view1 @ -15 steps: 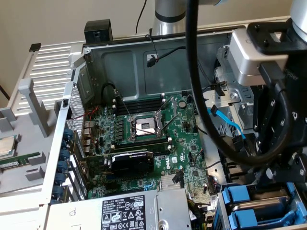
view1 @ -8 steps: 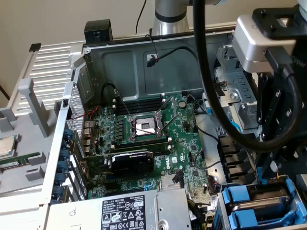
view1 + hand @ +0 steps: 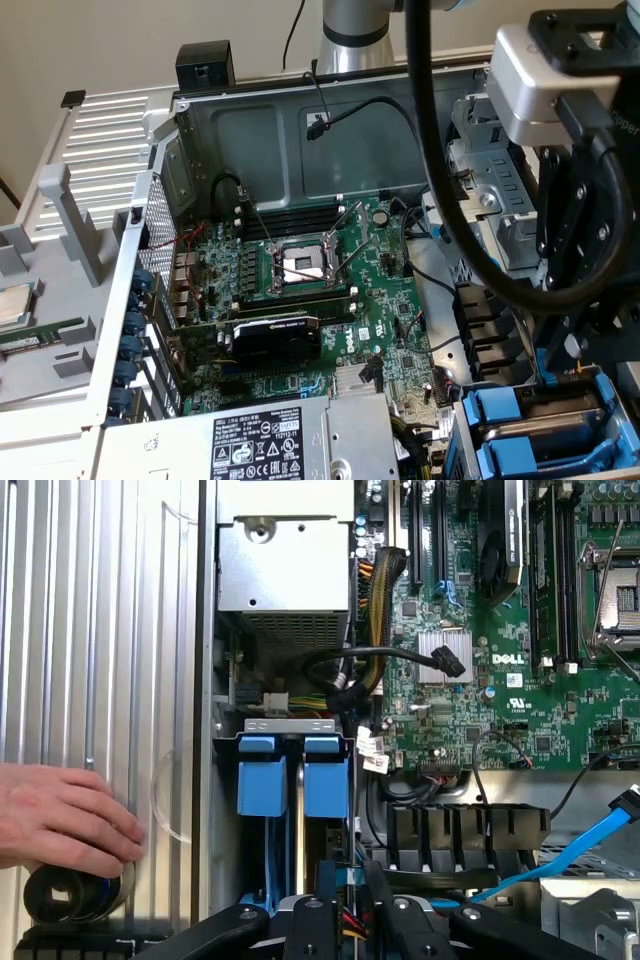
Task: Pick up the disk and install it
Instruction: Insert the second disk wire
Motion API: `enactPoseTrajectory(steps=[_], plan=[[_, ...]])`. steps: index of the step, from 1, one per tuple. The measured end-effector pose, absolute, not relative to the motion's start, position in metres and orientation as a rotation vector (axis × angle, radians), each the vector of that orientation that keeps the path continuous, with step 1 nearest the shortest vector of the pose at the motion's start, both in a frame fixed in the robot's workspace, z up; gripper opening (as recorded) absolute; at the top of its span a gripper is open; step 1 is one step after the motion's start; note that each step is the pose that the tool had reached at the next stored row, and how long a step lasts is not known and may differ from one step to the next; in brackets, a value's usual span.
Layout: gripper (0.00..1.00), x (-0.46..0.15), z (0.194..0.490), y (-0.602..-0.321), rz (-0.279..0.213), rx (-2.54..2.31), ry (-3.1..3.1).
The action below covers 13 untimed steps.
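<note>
The gripper (image 3: 345, 920) hangs over the drive bay (image 3: 292, 780) — its claw narrow, with no disk between its fingers.

Beside the blue-tabbed drive bay (image 3: 535, 425), the tool (image 3: 575, 355) hangs as a dark blur, and the black cable (image 3: 440, 200) crossing it hides where its tips end. In the wrist view the tool (image 3: 345, 920) is cut off by the picture's edge, so whether it touches a blue carrier tab (image 3: 325, 775) cannot be told. The disk's metal body is buried in the bay. A person's hand (image 3: 65, 815) is cut off at the wrist.
</note>
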<state>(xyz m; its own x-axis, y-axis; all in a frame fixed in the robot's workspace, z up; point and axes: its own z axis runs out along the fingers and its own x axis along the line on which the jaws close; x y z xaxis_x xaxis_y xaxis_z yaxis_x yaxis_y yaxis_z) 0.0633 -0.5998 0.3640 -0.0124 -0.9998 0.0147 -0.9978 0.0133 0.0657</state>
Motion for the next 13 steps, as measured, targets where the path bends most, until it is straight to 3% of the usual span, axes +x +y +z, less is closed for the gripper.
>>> enactPoseTrajectory(steps=[5, 8, 9, 13], plan=[[0.25, 0.0633, 0.3639, -0.5998, -0.056, 2.167, -2.195], [0.22, 0.0632, 0.3639, -0.5998, -0.056, 2.167, -2.195], [0.15, 0.0632, 0.3640, -0.5998, -0.056, 2.167, -2.195], [0.15, 0.0633, 0.3639, -0.5998, -0.052, 2.180, -2.186]])
